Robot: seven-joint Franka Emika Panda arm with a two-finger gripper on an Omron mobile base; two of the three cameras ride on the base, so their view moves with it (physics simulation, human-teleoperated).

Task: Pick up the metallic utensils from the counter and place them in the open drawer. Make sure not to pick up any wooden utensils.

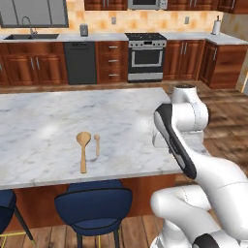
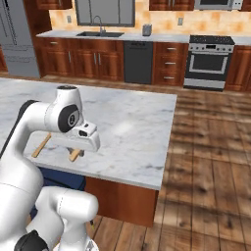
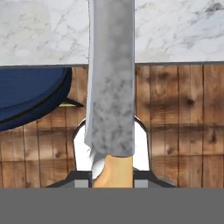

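Marble counter [image 1: 43, 121] fills the middle of the kitchen, w/ a long wooden spoon [image 1: 83, 147] and a much smaller spoon [image 1: 97, 143] lying just beside each other near its front edge. Blue stool [image 1: 93, 203] sits below that edge. Gripper [image 3: 111, 175] hangs by the counter's front edge, out over the wood floor [image 2: 211, 162]. In the hand view its jaws pinch the tan handle of the knife [image 3: 111, 78], grey blade running up and away across the shot. Fingertips show on both sides of the handle, so the grip looks firm, prob. but not certain. No open drawer in sight from here, nor the other metal piece. For this carry: keep the pinch tight, hold the blade level, swing slow clear of the stool and counter lip, then find the drawer before lowering. Leave both spoons alone.
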